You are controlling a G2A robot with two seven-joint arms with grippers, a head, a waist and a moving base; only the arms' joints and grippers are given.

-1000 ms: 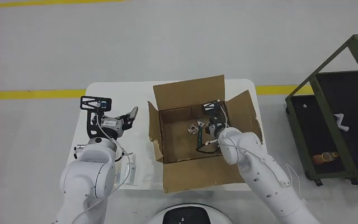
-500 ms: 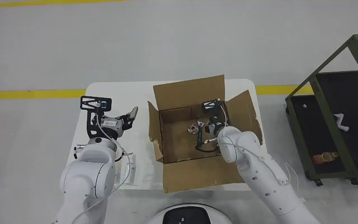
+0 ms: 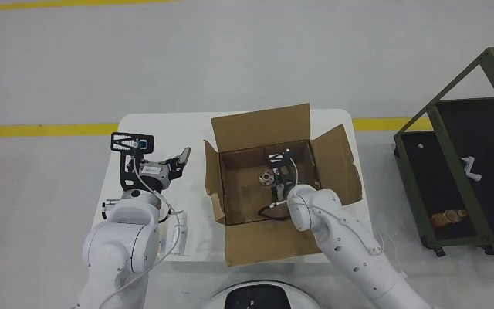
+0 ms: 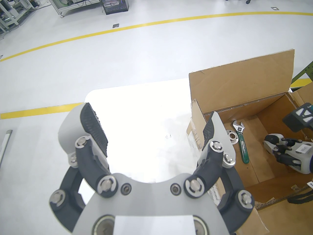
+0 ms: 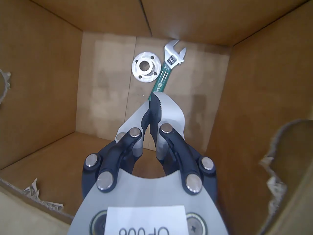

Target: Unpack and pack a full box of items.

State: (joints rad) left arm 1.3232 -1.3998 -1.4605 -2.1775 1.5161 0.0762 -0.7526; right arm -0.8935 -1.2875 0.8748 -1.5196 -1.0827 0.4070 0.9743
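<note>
Shifted leftward inside the open brown cardboard box [image 3: 262, 123], the right hand [image 5: 152, 103] is pressed together near the green-handled adjustable wrench [image 5: 166, 72] and round metal flange [image 5: 146, 67] lying at frame centre. The left hand [image 4: 149, 123] is held spread over the white table [image 3: 177, 127].

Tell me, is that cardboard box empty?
Not empty. A wrench and a flange lie side by side on the floor of the box.
</note>
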